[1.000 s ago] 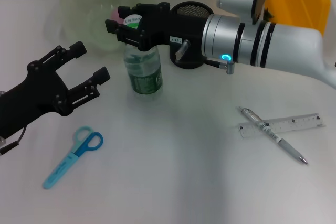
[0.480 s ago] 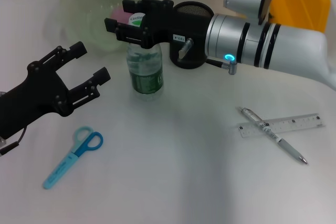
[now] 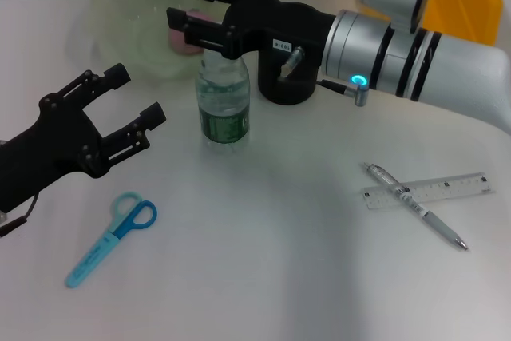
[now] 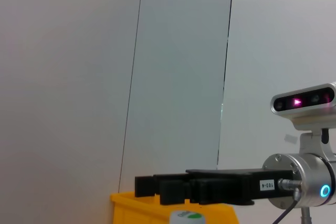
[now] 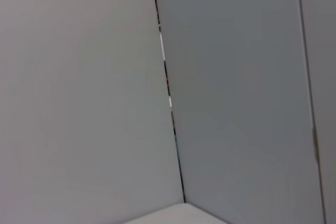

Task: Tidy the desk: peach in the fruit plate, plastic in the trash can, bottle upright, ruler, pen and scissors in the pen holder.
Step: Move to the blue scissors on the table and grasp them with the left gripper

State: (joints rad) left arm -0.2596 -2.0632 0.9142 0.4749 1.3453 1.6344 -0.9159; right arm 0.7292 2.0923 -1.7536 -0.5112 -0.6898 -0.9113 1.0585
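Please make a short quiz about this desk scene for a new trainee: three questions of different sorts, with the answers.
1. True or false: the bottle just below the right gripper is lying on its side.
2. Which thing lies across the ruler? A) scissors B) pen C) peach
3. Fill in: the left gripper, held over the table's left side, has its fingers ____.

Key:
1. False, it stands upright.
2. B, the pen.
3. open
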